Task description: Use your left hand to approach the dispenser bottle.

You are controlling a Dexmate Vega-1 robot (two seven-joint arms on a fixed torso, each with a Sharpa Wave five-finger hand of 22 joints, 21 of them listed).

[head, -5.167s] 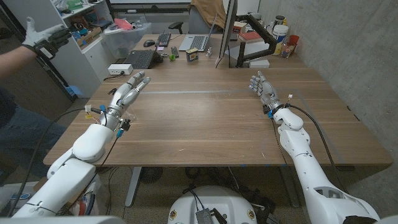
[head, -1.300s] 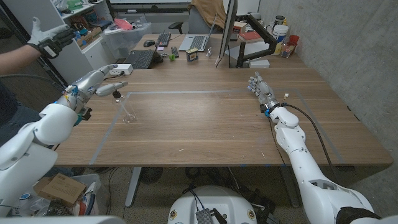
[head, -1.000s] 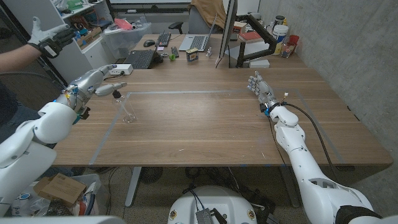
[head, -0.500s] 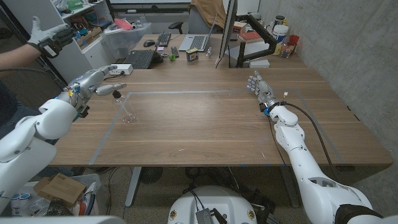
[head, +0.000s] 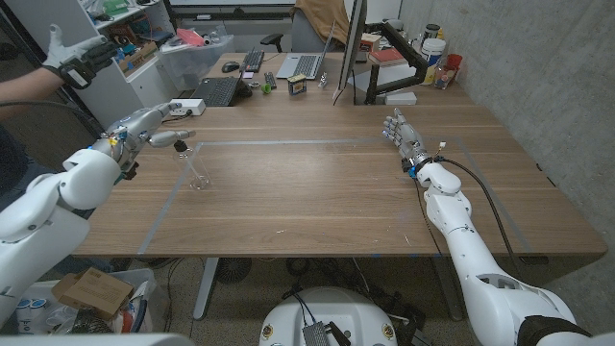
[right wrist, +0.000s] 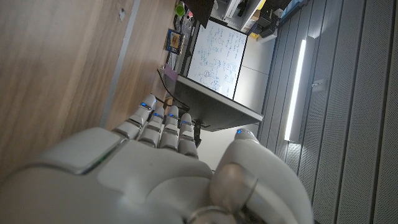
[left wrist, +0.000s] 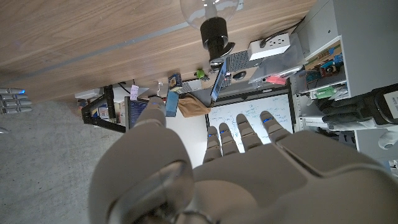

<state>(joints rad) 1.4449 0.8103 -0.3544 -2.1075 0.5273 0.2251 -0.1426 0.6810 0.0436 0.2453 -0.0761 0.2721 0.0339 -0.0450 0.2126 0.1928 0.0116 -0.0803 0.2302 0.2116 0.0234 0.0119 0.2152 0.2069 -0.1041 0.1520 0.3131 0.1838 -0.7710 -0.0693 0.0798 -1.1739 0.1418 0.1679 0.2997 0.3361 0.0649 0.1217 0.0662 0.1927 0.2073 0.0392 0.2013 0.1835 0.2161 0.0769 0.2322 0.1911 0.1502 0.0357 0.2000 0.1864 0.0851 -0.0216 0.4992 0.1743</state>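
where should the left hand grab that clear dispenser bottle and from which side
Probably around the slim neck just under the black pump cap of the dispenser bottle, coming from the robot's left. The bottle stands upright, clear, widening toward its base, and the left hand sits open beside the cap. The body is too transparent to judge well, so the cap is the clearest cue.

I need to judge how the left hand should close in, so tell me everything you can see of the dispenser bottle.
The dispenser bottle looks like clear plastic or glass, nearly see-through, with a rounded base and a black pump top. It stands on the wooden table, on its left part. The left hand hovers just beside the pump, fingers spread, seemingly not touching it. Whether it holds liquid cannot be told.
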